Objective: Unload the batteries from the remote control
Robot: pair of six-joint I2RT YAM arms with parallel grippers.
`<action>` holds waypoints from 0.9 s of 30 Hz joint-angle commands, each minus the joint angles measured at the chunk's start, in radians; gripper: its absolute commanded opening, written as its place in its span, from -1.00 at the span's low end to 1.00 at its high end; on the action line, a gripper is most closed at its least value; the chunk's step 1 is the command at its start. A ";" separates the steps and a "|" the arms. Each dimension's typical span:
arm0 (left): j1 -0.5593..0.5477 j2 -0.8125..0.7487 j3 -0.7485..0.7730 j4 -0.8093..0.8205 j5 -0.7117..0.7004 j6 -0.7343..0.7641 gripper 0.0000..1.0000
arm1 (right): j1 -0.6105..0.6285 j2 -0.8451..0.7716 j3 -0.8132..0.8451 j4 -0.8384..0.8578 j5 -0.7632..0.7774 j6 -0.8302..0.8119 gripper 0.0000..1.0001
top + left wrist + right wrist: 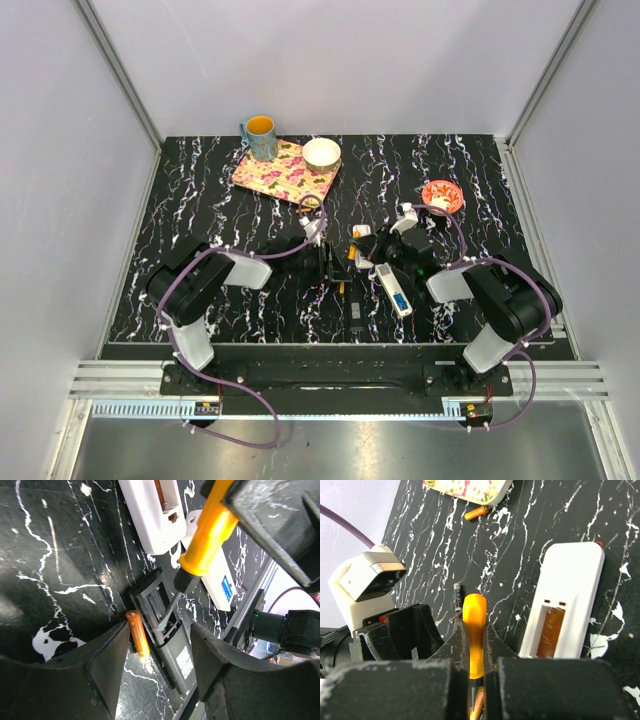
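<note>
Left wrist view shows my left jaws spread wide and gripping nothing, straddling the black remote point(177, 657), whose back is open. 1 orange battery point(137, 632) lies loose on the surface point(60, 555), just beside that remote's left edge. My right jaws are clamped on the yellow handle of the screwdriver point(207, 532), with its tip down in the open bay.

Risks, as I judge them:
- The tip could skid out and flick the loose battery away.
- The black remote could slide under the prying, since nothing pins it.
- Too much force might bend the spring contact.

Further right, the white remote point(565, 605) has no battery seated in its bay, so it has none to unload.

Count:
- 3 remotes: 1 black and 2 white. The second white remote point(220, 585) shows a blue patch I cannot identify.
- 2 orange batteries, the second battery point(477, 512) lying by the tray point(470, 487).
- 1 screwdriver.
</note>
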 commanded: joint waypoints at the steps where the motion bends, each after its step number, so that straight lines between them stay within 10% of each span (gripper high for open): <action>1: 0.027 -0.043 -0.003 -0.078 -0.060 0.048 0.20 | 0.011 -0.043 0.051 -0.021 -0.018 -0.008 -1.00; 16: 0.008 -0.303 0.060 -0.402 -0.247 0.285 0.51 | 0.008 -0.288 0.134 -0.318 0.095 -0.210 -1.00; 27: -0.217 -0.142 0.301 -0.447 -0.264 0.328 0.61 | -0.138 -0.542 0.142 -0.628 0.236 -0.374 -1.00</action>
